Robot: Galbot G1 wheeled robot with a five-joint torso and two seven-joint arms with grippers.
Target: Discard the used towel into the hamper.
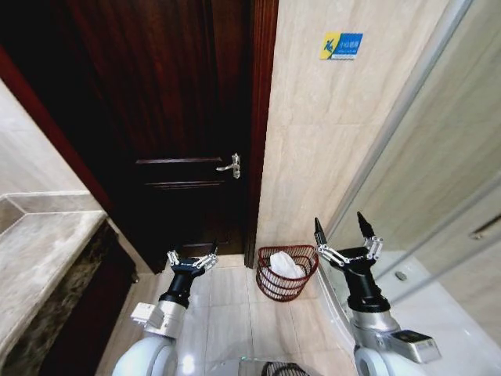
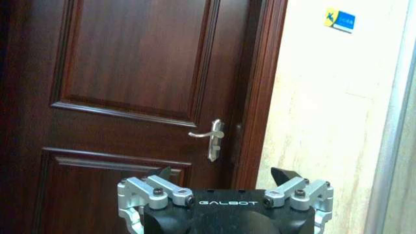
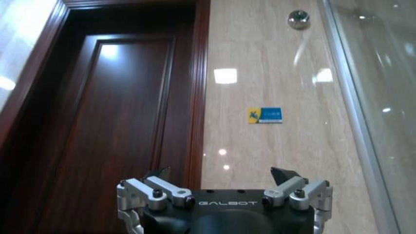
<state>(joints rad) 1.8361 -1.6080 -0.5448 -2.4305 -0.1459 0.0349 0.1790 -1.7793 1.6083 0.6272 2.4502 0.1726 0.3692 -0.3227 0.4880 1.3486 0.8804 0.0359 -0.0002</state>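
Hamper [image 1: 286,272] between left pincer [image 1: 192,255], right pincer [image 1: 343,228]

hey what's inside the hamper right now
A crumpled white towel lies inside the hamper, against its far side. Anything beneath the towel is covered. Both grippers are open and empty.

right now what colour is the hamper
Dark reddish-brown open weave hamper, clearest in the head view.
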